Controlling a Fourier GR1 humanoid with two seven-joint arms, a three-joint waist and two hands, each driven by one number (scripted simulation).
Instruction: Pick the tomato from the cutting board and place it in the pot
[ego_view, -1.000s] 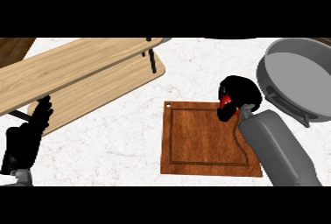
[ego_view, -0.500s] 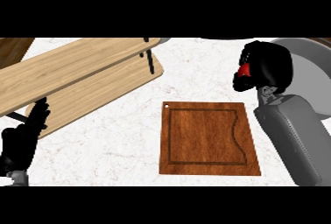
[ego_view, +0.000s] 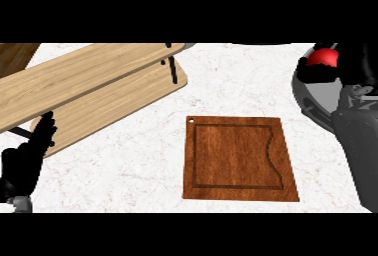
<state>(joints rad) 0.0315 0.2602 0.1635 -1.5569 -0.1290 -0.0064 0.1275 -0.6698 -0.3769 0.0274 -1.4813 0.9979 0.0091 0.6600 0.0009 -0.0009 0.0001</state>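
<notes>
The red tomato (ego_view: 322, 57) is at the upper right, held in my right hand (ego_view: 347, 65), whose black fingers curl round it. The hand and tomato hang over the grey pot (ego_view: 310, 100), of which the left side shows beside my hand and forearm. The brown wooden cutting board (ego_view: 236, 157) lies bare in the middle of the counter, below and left of the hand. My left hand (ego_view: 26, 162) rests open at the lower left edge, fingers up.
A light wooden shelf with black legs (ego_view: 88, 85) covers the upper left of the white marble counter (ego_view: 140, 165). My right forearm (ego_view: 358, 145) runs down the right edge beside the board.
My right hand has carried the tomato up and to the right, from the board's top corner to above the pot. The left hand has stayed still.
</notes>
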